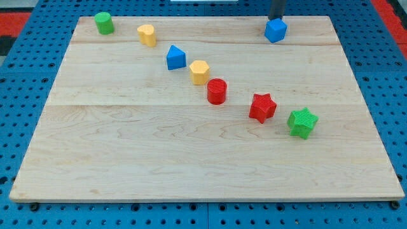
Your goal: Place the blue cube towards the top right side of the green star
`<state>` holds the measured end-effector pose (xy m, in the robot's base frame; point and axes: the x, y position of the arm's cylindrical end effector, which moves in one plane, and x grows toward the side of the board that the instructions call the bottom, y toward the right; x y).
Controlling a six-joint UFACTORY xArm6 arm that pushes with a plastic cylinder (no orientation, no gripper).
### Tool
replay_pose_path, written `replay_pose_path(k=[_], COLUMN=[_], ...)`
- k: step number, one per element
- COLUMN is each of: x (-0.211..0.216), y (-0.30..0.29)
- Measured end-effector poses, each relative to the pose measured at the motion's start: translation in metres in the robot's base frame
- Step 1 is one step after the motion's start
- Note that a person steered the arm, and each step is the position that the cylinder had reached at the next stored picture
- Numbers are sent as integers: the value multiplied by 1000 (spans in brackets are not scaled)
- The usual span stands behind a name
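Note:
The blue cube [275, 30] sits near the top edge of the wooden board, right of centre. My tip [276, 18] comes down from the view's top and stands right behind the cube, at or very near its far side. The green star [303, 123] lies on the right part of the board, well below the cube and a little to its right.
A red star [262, 107] lies just left of the green star. A red cylinder [217, 91], a yellow hexagon block [200, 72] and a blue triangular block [175, 57] run diagonally up-left. A yellow block [147, 34] and a green cylinder [104, 23] sit at top left.

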<state>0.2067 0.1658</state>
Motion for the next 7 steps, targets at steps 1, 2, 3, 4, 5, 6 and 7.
replay_pose_path(k=[1, 2, 3, 4, 5, 6, 7], x=[18, 48, 39, -4, -15, 6, 31], y=[19, 18, 1, -6, -44, -67, -39])
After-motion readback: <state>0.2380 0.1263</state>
